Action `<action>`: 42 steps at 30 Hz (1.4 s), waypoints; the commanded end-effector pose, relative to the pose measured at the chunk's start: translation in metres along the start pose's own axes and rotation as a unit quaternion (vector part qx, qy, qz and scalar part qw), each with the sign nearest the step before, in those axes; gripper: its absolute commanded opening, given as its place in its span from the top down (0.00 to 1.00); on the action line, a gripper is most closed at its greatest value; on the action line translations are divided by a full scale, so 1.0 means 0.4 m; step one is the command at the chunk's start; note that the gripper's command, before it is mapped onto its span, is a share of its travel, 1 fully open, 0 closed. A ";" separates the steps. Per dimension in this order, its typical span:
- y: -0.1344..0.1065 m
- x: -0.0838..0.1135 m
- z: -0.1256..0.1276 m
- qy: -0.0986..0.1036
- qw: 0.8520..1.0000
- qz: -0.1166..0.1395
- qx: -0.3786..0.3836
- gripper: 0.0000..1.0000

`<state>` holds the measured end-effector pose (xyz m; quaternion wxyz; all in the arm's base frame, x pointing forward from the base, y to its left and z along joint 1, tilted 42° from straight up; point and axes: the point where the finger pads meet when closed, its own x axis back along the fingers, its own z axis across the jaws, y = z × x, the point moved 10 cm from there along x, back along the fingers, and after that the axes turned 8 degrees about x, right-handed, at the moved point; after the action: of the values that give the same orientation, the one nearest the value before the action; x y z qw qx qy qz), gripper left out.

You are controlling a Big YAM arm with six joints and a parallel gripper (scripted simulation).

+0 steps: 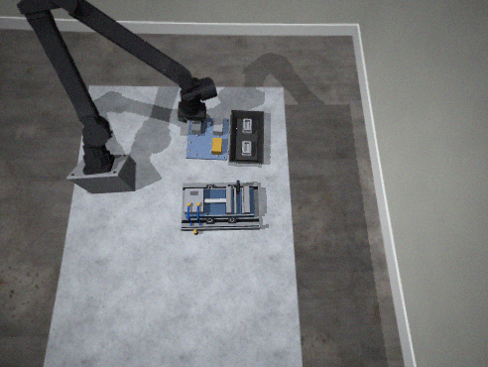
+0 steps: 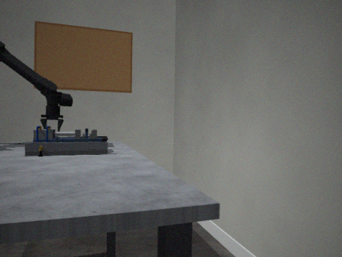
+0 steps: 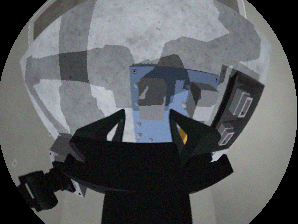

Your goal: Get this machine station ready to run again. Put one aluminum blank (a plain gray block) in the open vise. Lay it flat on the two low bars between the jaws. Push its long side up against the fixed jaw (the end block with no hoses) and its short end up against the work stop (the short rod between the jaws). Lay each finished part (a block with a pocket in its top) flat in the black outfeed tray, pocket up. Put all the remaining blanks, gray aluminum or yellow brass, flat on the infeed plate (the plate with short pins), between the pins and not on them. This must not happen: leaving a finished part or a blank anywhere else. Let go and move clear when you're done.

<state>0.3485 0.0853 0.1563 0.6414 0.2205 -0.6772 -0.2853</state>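
The bench (image 1: 174, 278) (image 2: 104, 184) (image 3: 115, 25) extends beneath the fingers (image 1: 194, 121) (image 2: 52, 128), which stand partly open, gripping nothing. Apart from them sits the vise (image 1: 218, 229) (image 2: 66, 148); nearer, the tray (image 1: 247, 160) (image 3: 227, 107) with two parts (image 1: 247, 125) (image 3: 242, 105). Closest is the plate (image 1: 200, 149) (image 3: 155, 131), bearing a yellow blank (image 1: 216, 146) (image 3: 183, 136) and two gray blanks (image 1: 196, 127) (image 3: 151, 100), one just by them.

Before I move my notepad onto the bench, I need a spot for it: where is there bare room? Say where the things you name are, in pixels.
The bench top (image 1: 174, 278) (image 2: 104, 184) has a wide bare patch on the side of the vise (image 1: 241, 199) (image 2: 66, 147) away from the infeed plate (image 1: 200, 149) (image 3: 150, 131). A narrower strip separates vise and plate. It is crowded around the plate, with the black tray (image 1: 246, 160) (image 3: 225, 105) close beside it and the pincer (image 1: 194, 124) (image 2: 52, 129) (image 3: 147, 112) above.
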 end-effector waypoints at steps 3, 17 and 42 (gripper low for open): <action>0.009 -0.032 -0.018 -0.004 1.000 -0.002 -0.004 0.36; 0.004 -0.045 -0.017 -0.004 1.000 -0.002 -0.007 0.36; 0.009 -0.037 -0.030 -0.010 1.000 -0.004 -0.001 0.36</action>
<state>0.3528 0.0940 0.1478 0.6394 0.2161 -0.6776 -0.2920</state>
